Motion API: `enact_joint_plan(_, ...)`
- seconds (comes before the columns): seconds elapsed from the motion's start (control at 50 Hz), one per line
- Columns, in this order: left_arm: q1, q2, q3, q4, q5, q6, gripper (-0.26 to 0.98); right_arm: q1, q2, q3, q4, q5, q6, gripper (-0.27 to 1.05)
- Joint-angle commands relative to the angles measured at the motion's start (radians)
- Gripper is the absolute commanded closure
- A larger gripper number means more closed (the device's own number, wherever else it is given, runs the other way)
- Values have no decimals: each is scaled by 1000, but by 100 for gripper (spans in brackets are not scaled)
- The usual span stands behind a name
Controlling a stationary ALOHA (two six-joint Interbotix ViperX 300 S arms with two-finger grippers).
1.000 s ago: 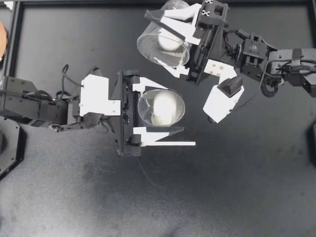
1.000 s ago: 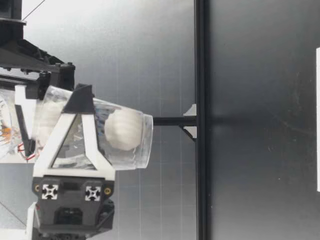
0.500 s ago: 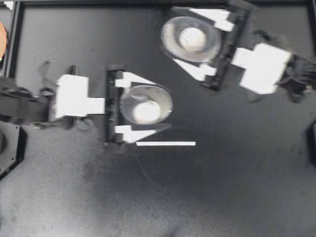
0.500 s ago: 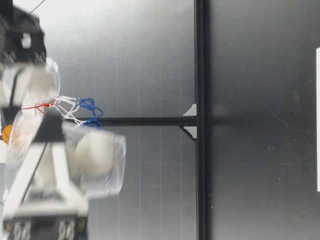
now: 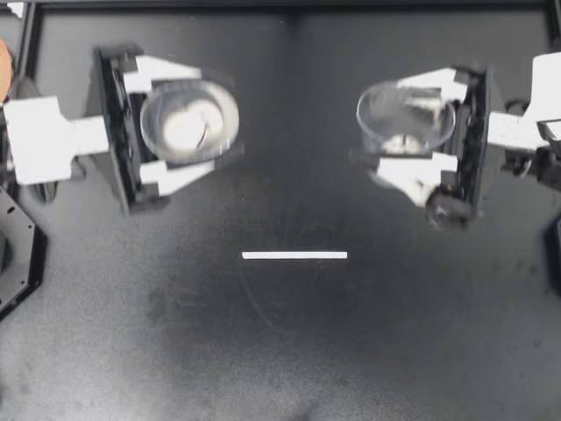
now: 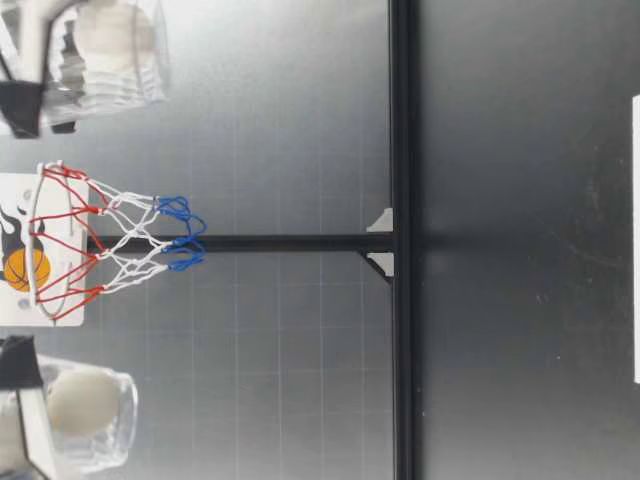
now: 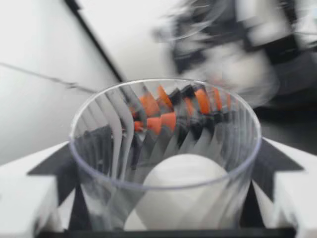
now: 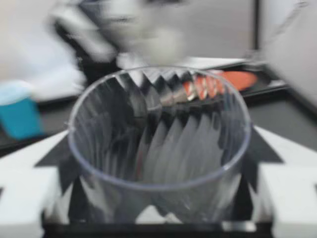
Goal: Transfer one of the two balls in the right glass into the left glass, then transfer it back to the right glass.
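Top view has my left gripper [image 5: 210,123] at the upper left of the frame, clamped around the left glass [image 5: 221,103], with two white balls [image 5: 182,132] lying inside. At the upper right my right gripper [image 5: 386,132] grips the right glass [image 5: 405,114], whose contents are smeared there. Low view settles it: a third ball [image 6: 105,28] sits in the right glass, and both glasses hang well above the surface [image 5: 289,351], one on either side of a small netted hoop [image 6: 110,245] that the top view does not show. A white strip [image 5: 294,255] lies on the surface at frame centre, apart from both grippers. Right wrist view adds a blue cup [image 8: 20,111] beyond the glass.
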Motion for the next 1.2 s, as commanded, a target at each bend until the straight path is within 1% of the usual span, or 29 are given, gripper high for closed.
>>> enact_joint_plan(0.0, 25, 2, -41, 3, -2, 37, 5, 31, 14, -23, -31, -46, 57, 31)
enact_joint_plan(0.14, 40, 43, -83, 2, -3, 133, 5, 48, 78, -52, -100, -89, 156, 31)
enact_joint_plan(0.3, 40, 107, -147, 2, -2, 213, 5, 48, 195, -109, -202, -123, 264, 31)
enact_joint_plan(0.4, 46, 137, -173, 2, -2, 261, 5, 48, 241, -135, -259, -141, 318, 31)
enact_joint_plan(0.48, 48, 152, -187, 2, -6, 321, 5, 49, 262, -147, -284, -163, 350, 31)
enact_joint_plan(0.82, 48, 202, -238, 2, -11, 532, 5, 48, 304, -166, -296, -181, 371, 31)
enact_joint_plan(1.02, 48, 221, -244, 0, -37, 647, 5, 48, 316, -170, -296, -179, 371, 31)
enact_joint_plan(1.18, 48, 225, -250, 2, -63, 695, 5, 48, 318, -170, -296, -176, 370, 31)
